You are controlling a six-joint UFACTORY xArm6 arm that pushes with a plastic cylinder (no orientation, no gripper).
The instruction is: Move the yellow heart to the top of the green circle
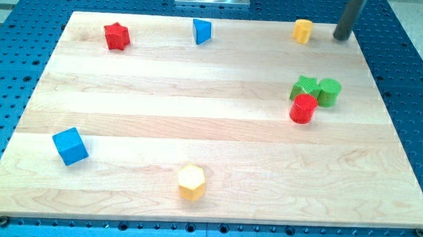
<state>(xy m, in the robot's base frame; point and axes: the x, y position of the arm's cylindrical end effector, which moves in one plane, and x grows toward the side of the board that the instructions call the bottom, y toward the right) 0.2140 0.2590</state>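
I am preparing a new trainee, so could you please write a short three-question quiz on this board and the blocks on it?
1. True or false: my tip is touching the yellow heart.
2. Which block touches the green circle? A) red star B) green star C) blue cube
3. Fill in: the block nearest the view's bottom edge is the yellow ____.

Key
1. False: the tip stands just to the view's right of the heart, with a gap between them.
2. B; the red cylinder also sits in that cluster.
3. hexagon
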